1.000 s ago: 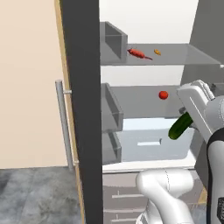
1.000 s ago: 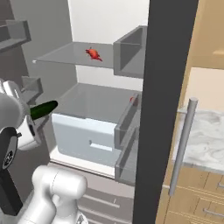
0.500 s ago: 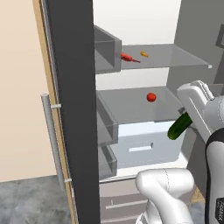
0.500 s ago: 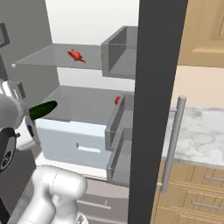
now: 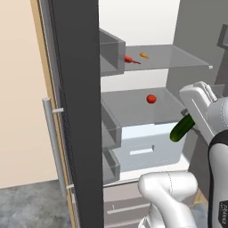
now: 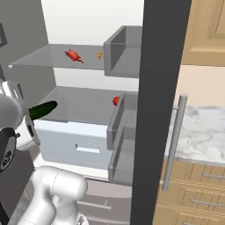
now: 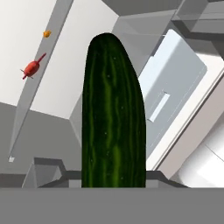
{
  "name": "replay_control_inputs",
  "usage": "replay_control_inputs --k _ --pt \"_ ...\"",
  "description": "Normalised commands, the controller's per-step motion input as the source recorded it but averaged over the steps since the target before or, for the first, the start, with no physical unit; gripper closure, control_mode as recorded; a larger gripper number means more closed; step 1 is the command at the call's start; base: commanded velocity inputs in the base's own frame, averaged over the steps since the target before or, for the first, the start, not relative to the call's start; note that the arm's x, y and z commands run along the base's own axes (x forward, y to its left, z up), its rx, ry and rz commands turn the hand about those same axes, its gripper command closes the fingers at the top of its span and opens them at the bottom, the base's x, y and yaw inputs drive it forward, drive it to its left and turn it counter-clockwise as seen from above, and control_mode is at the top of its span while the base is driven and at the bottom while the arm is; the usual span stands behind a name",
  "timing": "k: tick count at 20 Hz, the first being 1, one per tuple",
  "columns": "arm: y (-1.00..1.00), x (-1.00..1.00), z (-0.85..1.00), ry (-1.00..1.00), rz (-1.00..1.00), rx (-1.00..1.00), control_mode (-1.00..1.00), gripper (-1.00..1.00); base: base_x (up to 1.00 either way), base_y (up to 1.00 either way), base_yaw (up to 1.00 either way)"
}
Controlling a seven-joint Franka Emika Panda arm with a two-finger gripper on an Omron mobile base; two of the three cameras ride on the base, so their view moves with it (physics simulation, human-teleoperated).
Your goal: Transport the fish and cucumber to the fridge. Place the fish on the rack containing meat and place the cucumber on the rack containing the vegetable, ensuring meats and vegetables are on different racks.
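Left base view shows the fridge (image 5: 133, 111) standing open, its dark door edge (image 5: 75, 111) rising at the left with a long bar handle (image 5: 53, 147) on it. The gripper (image 5: 189, 118) sits in front of the fridge's right side, closed on the cucumber (image 5: 181, 128), which juts out of it toward the white drawer (image 5: 147, 147) at the bottom of the fridge. In the hand view the cucumber (image 7: 113, 113) stands up the middle of the frame, between the fingertips, and points into the fridge interior.

On the fridge's upper shelf (image 5: 178, 58) lies the fish (image 5: 129, 59), with the small orange meat (image 5: 143, 55) just beside it. On the lower shelf (image 5: 133, 107) sits the red round vegetable (image 5: 151, 99), apart from everything else; the cucumber is held outside the fridge, in front of this shelf's right edge and a little below it.

Grey door bins (image 5: 111, 58) hang on the inside of the left door beside both shelves. Right base view shows the other door's dark edge (image 6: 160, 110) and its bins (image 6: 125, 50) close to the shelves, with a marble counter (image 6: 202, 132) and wooden cabinets (image 6: 193, 193) beyond the fridge.
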Motion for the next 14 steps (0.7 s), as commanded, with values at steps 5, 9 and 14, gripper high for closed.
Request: replay_control_inputs --k 5,9,14 --pt "0.00 0.40 -0.05 0.02 -0.08 0.00 -1.00 1.00 0.60 0.02 -0.13" --pt "-0.04 0.91 -0.23 0.05 -0.09 -0.02 -1.00 1.00 0.00 0.00 0.00" --pt "-0.11 0.75 -0.38 0.01 0.00 -0.02 -1.00 1.00 0.00 0.00 0.00"
